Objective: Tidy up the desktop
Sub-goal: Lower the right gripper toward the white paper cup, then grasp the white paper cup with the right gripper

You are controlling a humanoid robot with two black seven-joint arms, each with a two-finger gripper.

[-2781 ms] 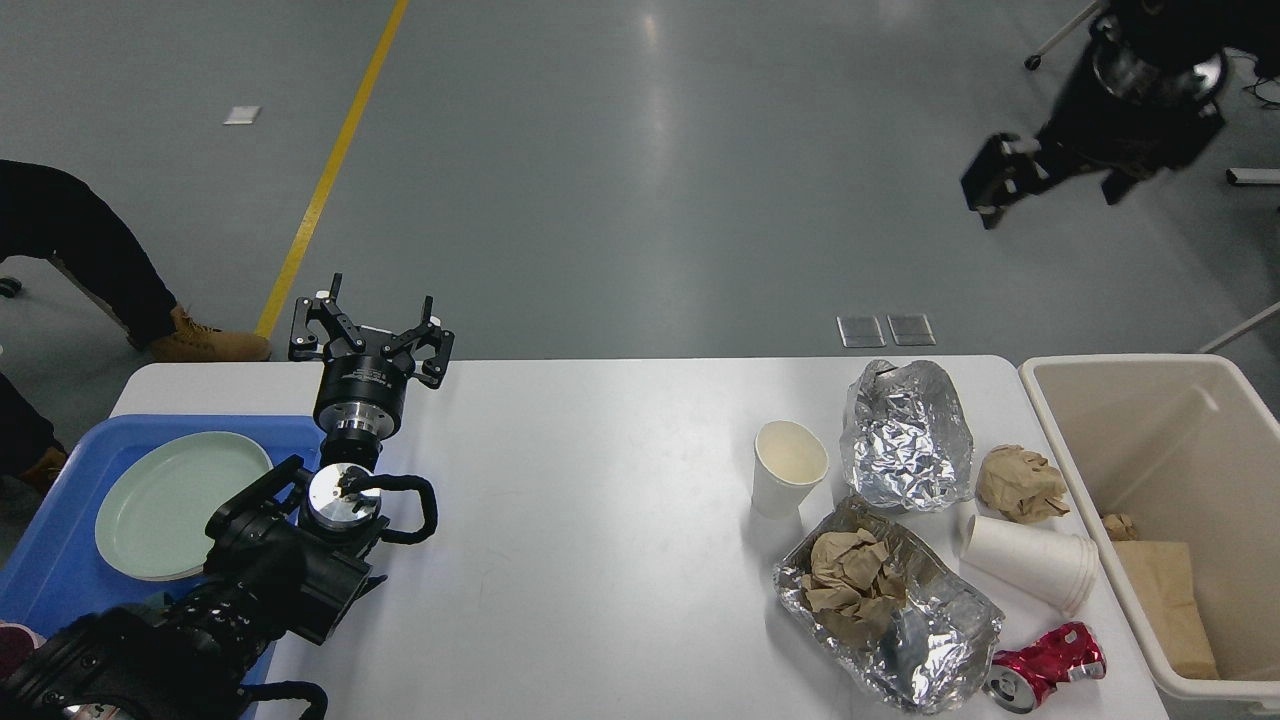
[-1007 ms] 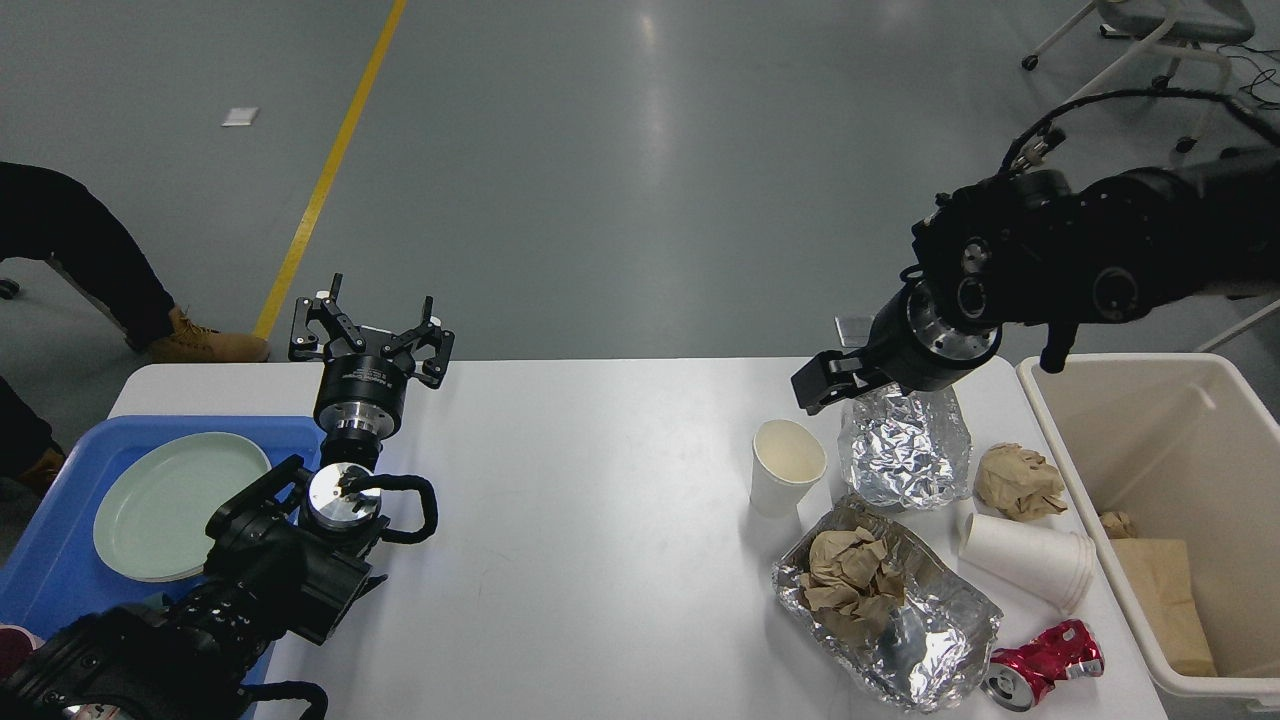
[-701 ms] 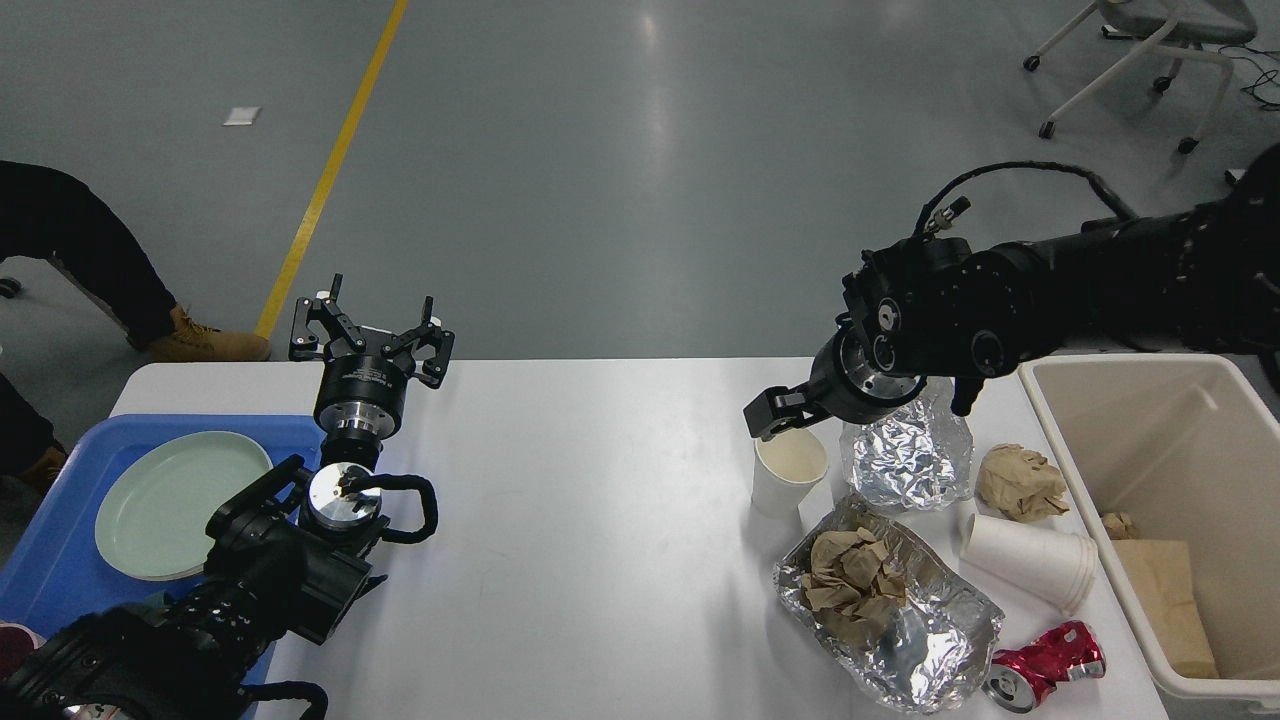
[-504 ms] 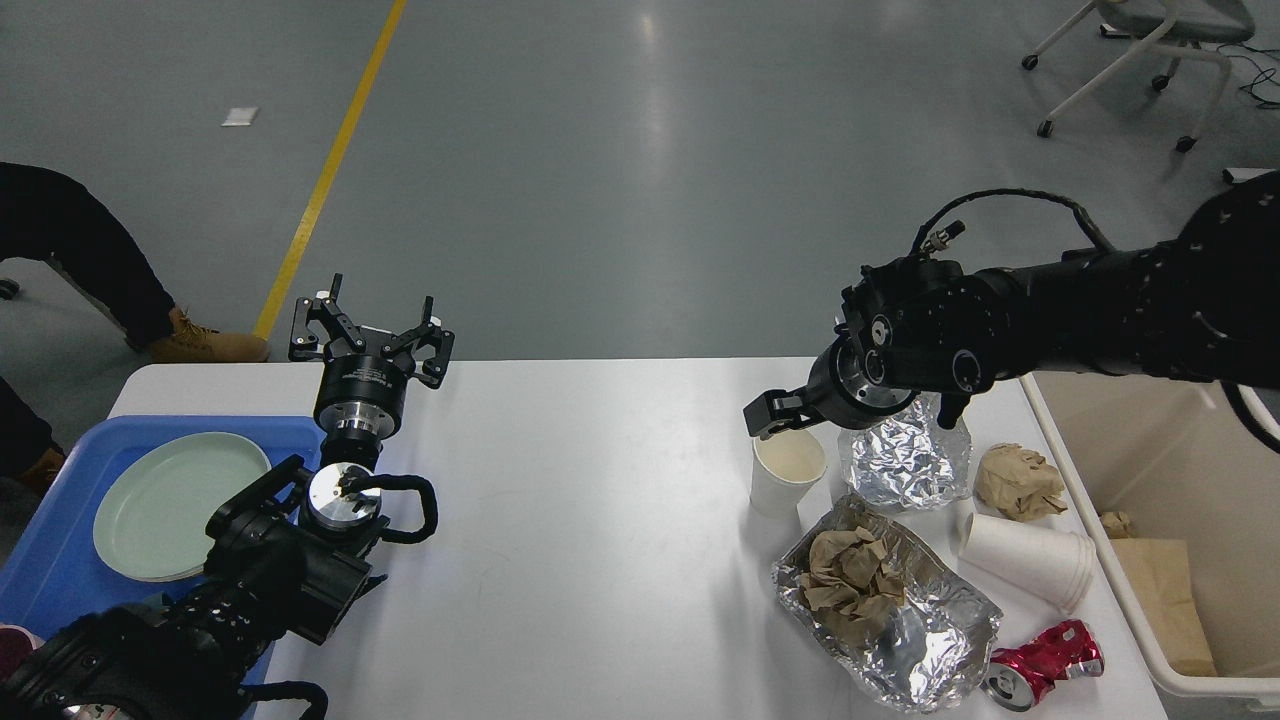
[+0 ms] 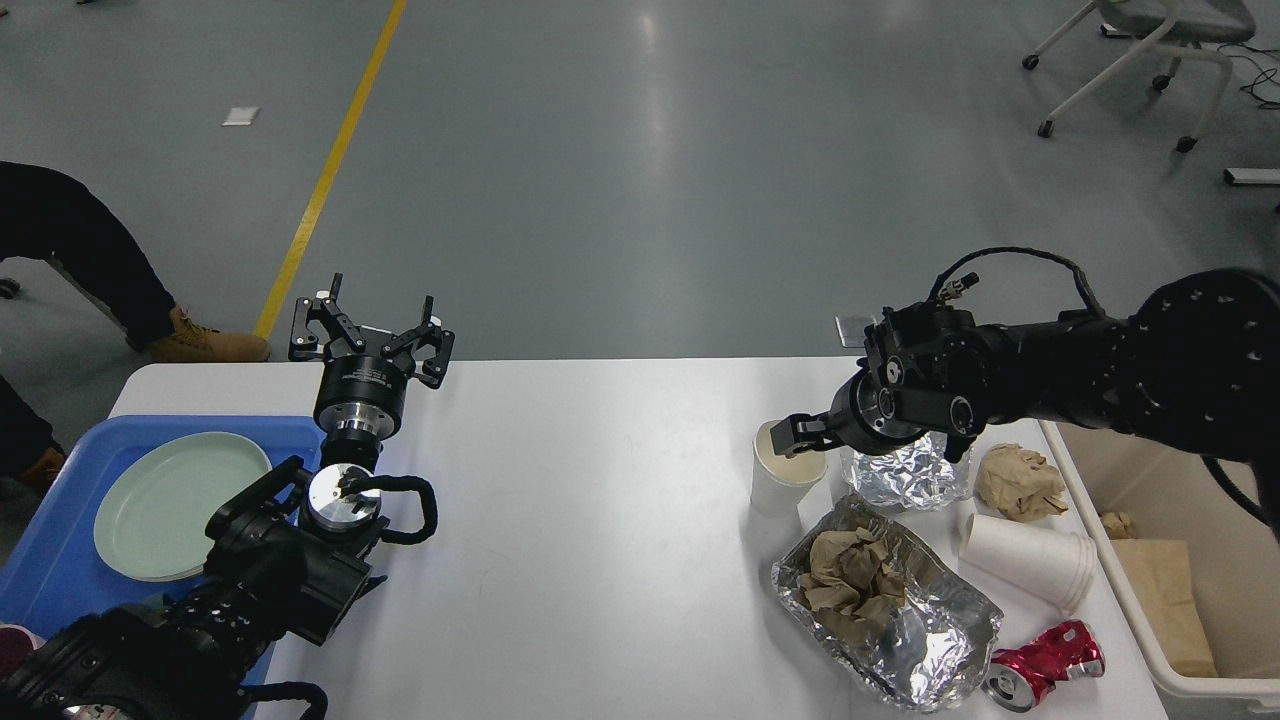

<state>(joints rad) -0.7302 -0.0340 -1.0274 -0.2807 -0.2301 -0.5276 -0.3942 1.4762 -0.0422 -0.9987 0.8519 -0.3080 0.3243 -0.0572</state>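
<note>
The white desktop (image 5: 600,520) holds litter on its right side. An upright white paper cup (image 5: 783,484) stands beside a crumpled foil ball (image 5: 905,478), with a brown paper wad (image 5: 1020,482), a lying stack of paper cups (image 5: 1030,560), a foil tray (image 5: 940,640) with brown paper in it, and a crushed red can (image 5: 1048,664) nearby. My right gripper (image 5: 797,440) reaches in from the right and dips at the upright cup's rim; its fingers are dark and cannot be told apart. My left gripper (image 5: 376,320) stands open at the far left edge, holding nothing.
A beige bin (image 5: 1190,400) with brown paper inside stands off the right end. A blue tray (image 5: 50,560) with a green plate (image 5: 170,505) sits at the left. A person's legs (image 5: 80,250) stand beyond the left corner. An office chair (image 5: 1150,40) is far right.
My right arm swung in from the upper right, came down and leftward over the foil ball, and its gripper now sits at the upright cup's rim. The left arm has not moved.
</note>
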